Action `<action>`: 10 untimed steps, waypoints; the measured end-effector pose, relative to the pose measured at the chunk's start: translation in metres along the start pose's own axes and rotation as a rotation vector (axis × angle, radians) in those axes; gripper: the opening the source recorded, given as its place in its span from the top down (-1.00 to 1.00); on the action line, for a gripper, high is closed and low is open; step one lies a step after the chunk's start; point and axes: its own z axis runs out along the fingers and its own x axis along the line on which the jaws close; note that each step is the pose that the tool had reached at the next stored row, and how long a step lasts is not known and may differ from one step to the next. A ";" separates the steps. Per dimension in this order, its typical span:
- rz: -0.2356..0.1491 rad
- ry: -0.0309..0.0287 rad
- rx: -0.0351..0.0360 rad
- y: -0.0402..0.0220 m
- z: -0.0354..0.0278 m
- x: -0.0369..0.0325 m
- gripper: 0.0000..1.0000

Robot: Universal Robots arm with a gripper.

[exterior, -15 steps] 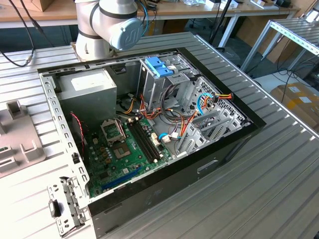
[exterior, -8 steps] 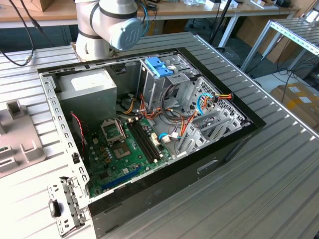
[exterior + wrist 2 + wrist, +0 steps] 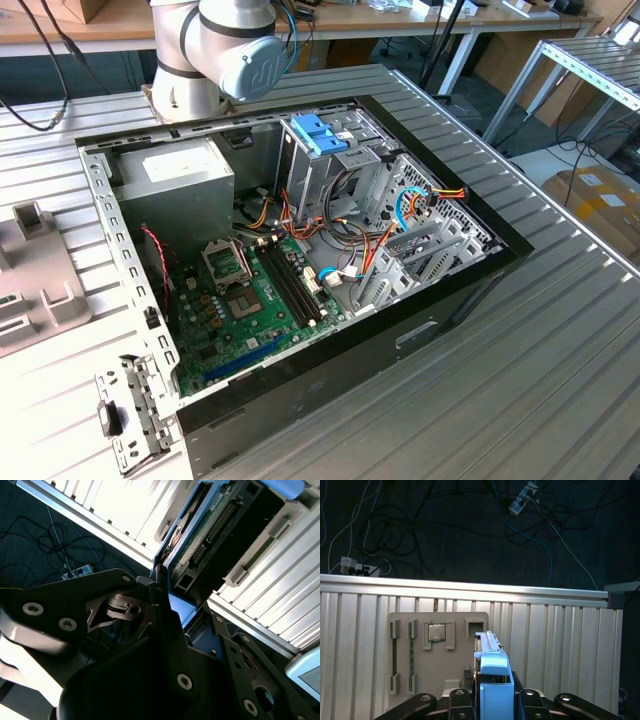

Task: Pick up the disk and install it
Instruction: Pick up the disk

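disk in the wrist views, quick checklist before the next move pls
1. Grip on the disk: ok, the gripper is shut on it in both wrist views.
2. Disk square in the grip: ok, it stands centred in the first wrist view.
3. Disk clear of the grey fixture: cannot tell.
4. Computer case open: ok, side panel off.
5. Drive cage free of wires: not ok, loose cables lie right beside it.

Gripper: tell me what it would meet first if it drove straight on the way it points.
The gripper grips the disk, which leads. Straight ahead, the disk would likely meet the grey holder tray first, near its edge by the ribbed table; depth is unclear.
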 end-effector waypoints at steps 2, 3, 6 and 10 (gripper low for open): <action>0.000 0.0000 0.0001 0.0000 -0.0012 -0.0001 0.26; 0.000 -0.0001 0.0000 0.0001 -0.0022 -0.0001 0.26; 0.000 -0.0001 0.0001 0.0001 -0.0045 -0.0002 0.26; 0.000 0.0000 0.0001 0.0002 -0.0069 -0.0003 0.26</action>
